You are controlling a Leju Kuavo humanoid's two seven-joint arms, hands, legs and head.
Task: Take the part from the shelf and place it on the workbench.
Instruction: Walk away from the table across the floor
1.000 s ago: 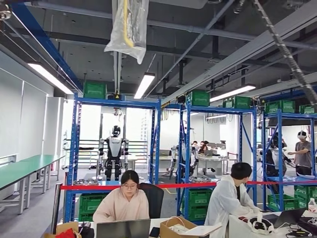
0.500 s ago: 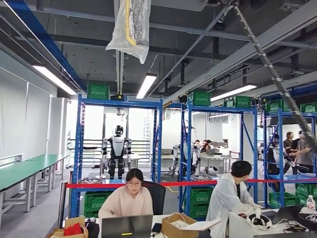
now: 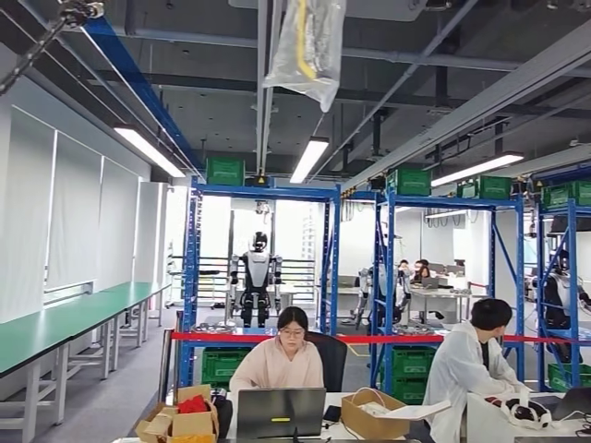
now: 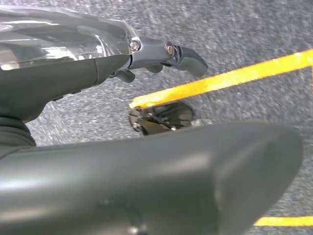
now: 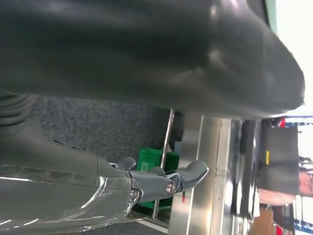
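Head view looks across a workshop at blue shelves [image 3: 258,198] behind two seated people; the part cannot be made out. Left wrist view: left hand [image 4: 110,63] hangs empty above grey floor [image 4: 239,29], fingers loosely extended. Right wrist view: right hand [image 5: 122,183] likewise empty, fingers extended.

Right hand [image 5: 155,183] hung with fingers [image 5: 191,172] extended, holding nothing | grey speckled floor [image 5: 103,127] beyond; green crate [image 5: 149,159] behind a metal post [image 5: 167,142]
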